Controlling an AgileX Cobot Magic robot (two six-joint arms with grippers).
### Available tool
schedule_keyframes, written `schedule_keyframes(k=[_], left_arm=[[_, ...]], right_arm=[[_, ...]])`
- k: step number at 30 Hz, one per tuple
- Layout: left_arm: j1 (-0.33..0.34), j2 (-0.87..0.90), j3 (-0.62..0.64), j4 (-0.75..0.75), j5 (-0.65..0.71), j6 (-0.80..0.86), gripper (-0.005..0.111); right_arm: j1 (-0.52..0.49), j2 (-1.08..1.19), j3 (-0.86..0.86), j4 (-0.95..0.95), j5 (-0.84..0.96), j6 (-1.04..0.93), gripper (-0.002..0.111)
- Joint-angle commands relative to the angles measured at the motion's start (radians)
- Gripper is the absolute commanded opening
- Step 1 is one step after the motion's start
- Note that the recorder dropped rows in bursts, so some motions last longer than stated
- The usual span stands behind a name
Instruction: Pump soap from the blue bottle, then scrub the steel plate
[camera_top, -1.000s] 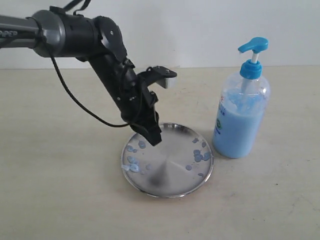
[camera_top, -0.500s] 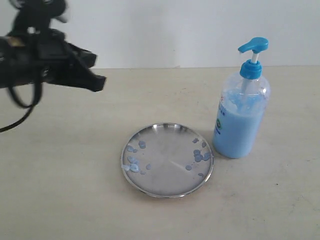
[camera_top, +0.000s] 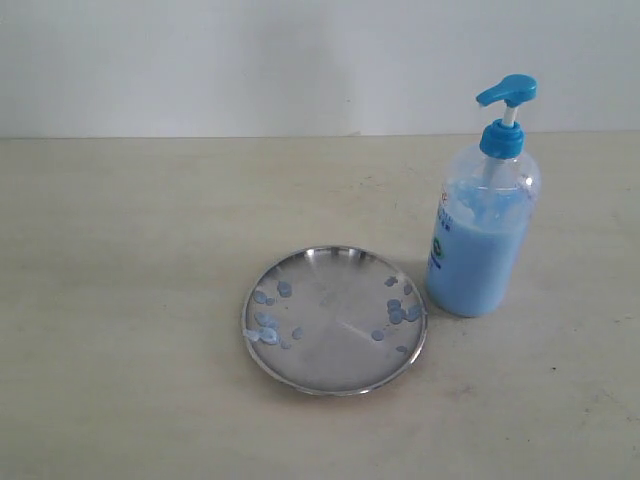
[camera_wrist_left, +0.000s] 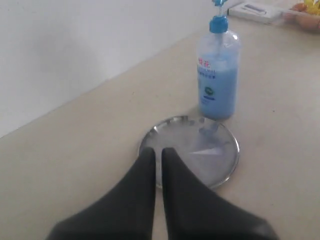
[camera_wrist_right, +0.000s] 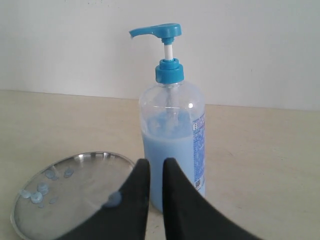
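The steel plate (camera_top: 335, 350) lies on the beige table, with small blobs of soap (camera_top: 268, 322) near its left and right rims. To its right the blue bottle (camera_top: 480, 250) stands upright, its pump head up. No arm shows in the exterior view. The left wrist view has my left gripper (camera_wrist_left: 156, 150) shut and empty, pulled back from the plate (camera_wrist_left: 212, 150) and bottle (camera_wrist_left: 217, 85). My right gripper (camera_wrist_right: 152, 161) is shut and empty, a short way off from the bottle (camera_wrist_right: 172, 130) and beside the plate (camera_wrist_right: 80, 180). A soap blob (camera_wrist_right: 112, 198) on the plate shows behind one finger in the right wrist view.
A white wall runs behind the table. In the left wrist view a white box (camera_wrist_left: 252, 9) and some orange-yellow items (camera_wrist_left: 305, 7) lie at the table's far corner beyond the bottle.
The left arm lifted off the plate's left side, swung away to the left and left the exterior view. Plate, blobs and bottle stayed put.
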Motion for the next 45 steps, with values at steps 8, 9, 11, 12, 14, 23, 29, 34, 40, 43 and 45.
schedule_keyframes(k=[8, 9, 11, 12, 14, 23, 29, 34, 40, 43, 45], left_arm=[[0.002, -0.308, 0.338, -0.281, -0.347, -0.15, 0.004], [0.002, -0.319, 0.355, -0.304, -0.361, -0.157, 0.004], [0.002, -0.329, 0.381, -0.328, -0.358, -0.17, 0.004], [0.002, -0.331, 0.393, -0.328, -0.344, -0.19, 0.004], [0.002, -0.331, 0.407, -0.328, -0.322, -0.203, 0.004], [0.002, -0.331, 0.462, -0.279, -0.342, -0.191, 0.004], [0.11, -0.385, 0.504, -0.123, -0.519, -0.191, 0.004], [0.283, -0.385, 0.504, -0.054, -0.468, -0.182, 0.004], [0.418, -0.385, 0.504, -0.014, -0.138, -0.206, 0.004], [0.473, -0.385, 0.504, -0.004, -0.227, -0.208, 0.004], [0.473, -0.385, 0.504, -0.004, -0.394, -0.164, 0.004]], right_arm=[[-0.001, -0.003, 0.005, -0.005, 0.0, 0.001, 0.0], [-0.001, -0.003, 0.005, -0.005, 0.0, 0.001, 0.0], [-0.001, -0.003, 0.005, -0.005, 0.0, 0.001, 0.0], [-0.001, -0.003, 0.005, -0.005, 0.0, 0.001, 0.0], [-0.001, -0.003, 0.005, -0.005, 0.0, 0.001, 0.0], [-0.001, -0.003, 0.005, -0.005, 0.0, 0.001, 0.0], [-0.001, -0.003, 0.005, -0.005, 0.0, 0.001, 0.0], [-0.001, -0.003, 0.005, -0.005, 0.0, 0.0, 0.0], [-0.001, -0.003, 0.005, -0.005, 0.0, 0.0, 0.0], [-0.001, -0.003, 0.005, -0.005, 0.0, 0.0, 0.0], [-0.001, -0.003, 0.005, -0.005, 0.0, 0.0, 0.0]])
